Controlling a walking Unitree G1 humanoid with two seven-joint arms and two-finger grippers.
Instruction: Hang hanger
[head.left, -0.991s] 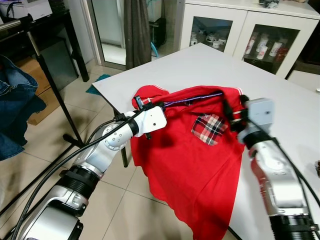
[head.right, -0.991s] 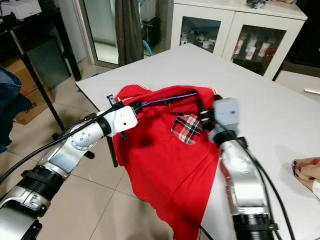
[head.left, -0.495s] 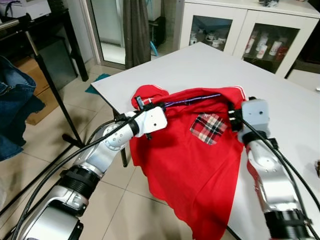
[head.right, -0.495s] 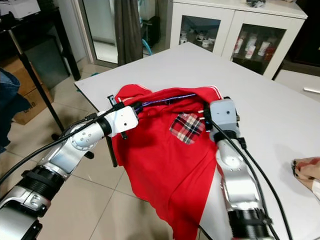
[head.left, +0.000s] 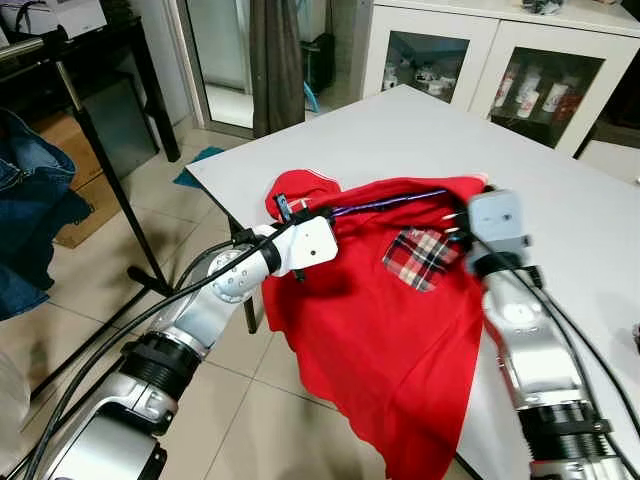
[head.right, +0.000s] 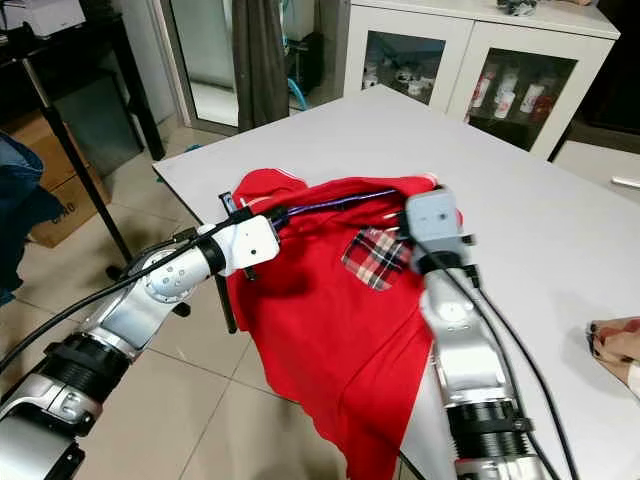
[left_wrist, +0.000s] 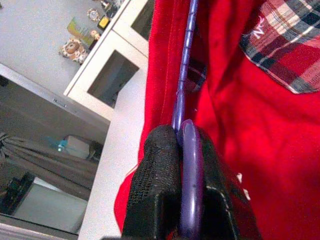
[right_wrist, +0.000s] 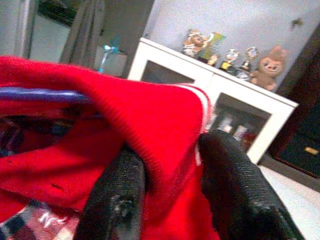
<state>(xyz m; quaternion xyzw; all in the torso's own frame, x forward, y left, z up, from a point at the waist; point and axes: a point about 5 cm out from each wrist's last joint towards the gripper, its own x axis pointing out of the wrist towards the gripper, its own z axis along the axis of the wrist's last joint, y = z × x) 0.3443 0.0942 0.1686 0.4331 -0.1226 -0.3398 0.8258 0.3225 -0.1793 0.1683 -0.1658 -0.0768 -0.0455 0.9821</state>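
A red polo shirt (head.left: 400, 340) with a plaid pocket (head.left: 418, 255) hangs off the near edge of the white table (head.left: 400, 130). A purple hanger (head.left: 390, 201) runs through its shoulders. My left gripper (head.left: 285, 210) is shut on the hanger's purple hook (left_wrist: 190, 190) at the shirt's left shoulder. In the left wrist view the hanger's bar (left_wrist: 184, 80) leads away into the red cloth. My right gripper (head.left: 460, 224) is at the shirt's right shoulder. Its black fingers (right_wrist: 120, 200) are open around a fold of the red collar-side cloth (right_wrist: 160, 130).
A black garment rack (head.left: 90, 130) stands to the left with a denim garment (head.left: 30, 200) on it. A white glass-door cabinet (head.left: 500, 70) stands behind the table. A beige and red patterned cloth lies on the table at the far right. Tiled floor lies below the shirt.
My right gripper has moved slightly left along the shirt's shoulder and is now open around the cloth there. The left arm holds the hanger almost still.
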